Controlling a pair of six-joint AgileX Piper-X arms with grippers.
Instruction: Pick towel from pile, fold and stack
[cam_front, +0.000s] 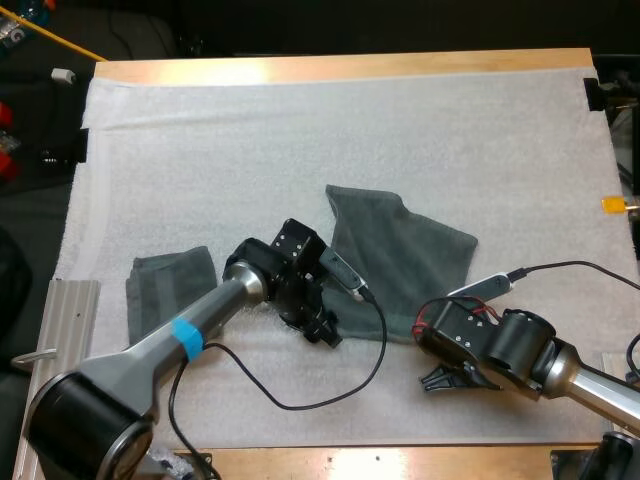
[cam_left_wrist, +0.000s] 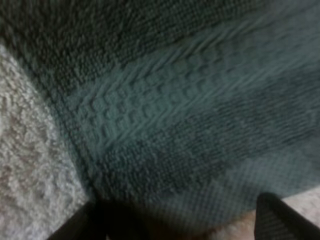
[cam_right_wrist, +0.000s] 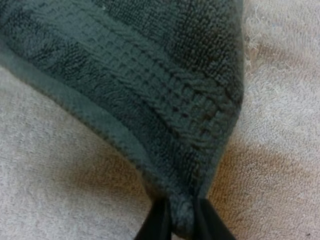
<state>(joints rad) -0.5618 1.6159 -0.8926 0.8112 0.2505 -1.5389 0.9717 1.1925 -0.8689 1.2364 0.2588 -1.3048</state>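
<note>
left gripper (cam_front: 325, 330): you have it low over the mat, at the near-left edge of the spread towel (cam_front: 405, 260); its fingers (cam_left_wrist: 277, 220) stand well apart, with the towel's hem lying in the gap between them, not closed on it.
right gripper (cam_front: 447, 380): you have it at the towel's near-right corner; its fingers (cam_right_wrist: 155, 225) press on that corner from both sides, with a small bunch of cloth between the tips.
spread towel: dark grey-green and lying mostly flat on the white mat (cam_front: 300, 130). It reaches away from both your grippers toward the far side, and the woven band along its hem runs just ahead of each gripper.
second towel (cam_front: 170, 285): same colour, a smaller folded-looking piece — it lies on the outer side of your left arm, well apart from your right gripper.
table (cam_front: 350, 66): wood shows past the mat's far edge.
</note>
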